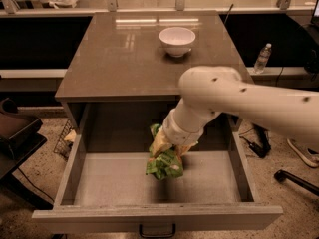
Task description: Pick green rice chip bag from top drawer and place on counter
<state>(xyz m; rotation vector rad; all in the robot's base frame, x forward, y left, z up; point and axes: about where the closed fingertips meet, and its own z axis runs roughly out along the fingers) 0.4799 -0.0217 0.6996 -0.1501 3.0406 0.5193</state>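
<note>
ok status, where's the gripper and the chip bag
Gripper down in top drawer, shut on green rice chip bag. Bag not yet on counter. Only a white bowl on counter, far side.
</note>
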